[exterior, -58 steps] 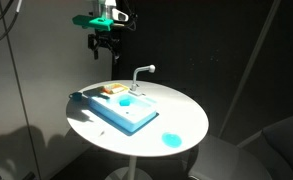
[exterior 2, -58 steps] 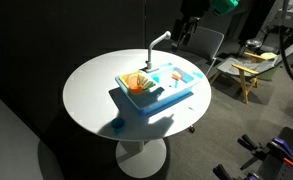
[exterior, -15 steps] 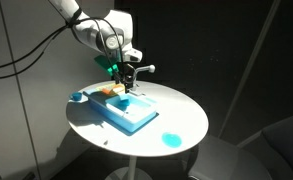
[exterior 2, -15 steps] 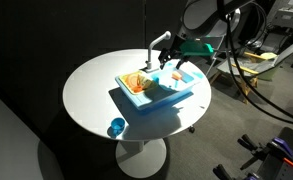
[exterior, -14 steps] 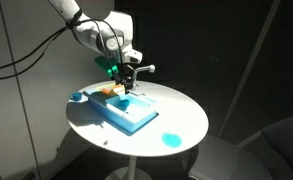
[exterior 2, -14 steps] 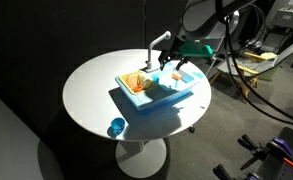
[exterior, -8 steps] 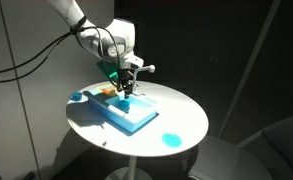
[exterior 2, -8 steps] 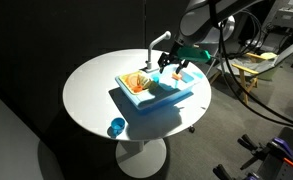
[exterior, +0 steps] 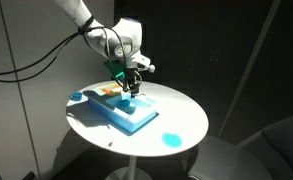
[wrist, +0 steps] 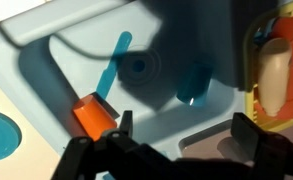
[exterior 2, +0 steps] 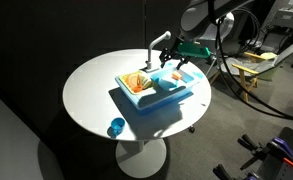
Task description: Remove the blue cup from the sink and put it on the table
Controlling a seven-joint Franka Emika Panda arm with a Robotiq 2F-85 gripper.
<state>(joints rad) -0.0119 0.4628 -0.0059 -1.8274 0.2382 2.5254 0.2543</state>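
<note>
The blue cup (wrist: 194, 85) stands in the basin of the light blue toy sink (exterior: 136, 115), which also shows in the wrist view (wrist: 76, 40) and in an exterior view (exterior 2: 176, 95). My gripper (wrist: 183, 128) is open and empty, low over the basin. The cup is just beyond the fingertips, roughly between them and apart from both. In both exterior views the gripper (exterior: 132, 90) (exterior 2: 173, 72) hangs over the sink beside the white faucet (exterior 2: 154, 42).
A blue knife and an orange cup lie in the basin by the drain (wrist: 138, 68). A yellow rack (exterior 2: 136, 82) fills the sink's other half. A blue round object (exterior: 169, 140) (exterior 2: 116, 127) sits on the round white table (exterior: 186, 115).
The gripper has come down and moved across over the sink basin toward the cup. The cup and the other objects have not moved.
</note>
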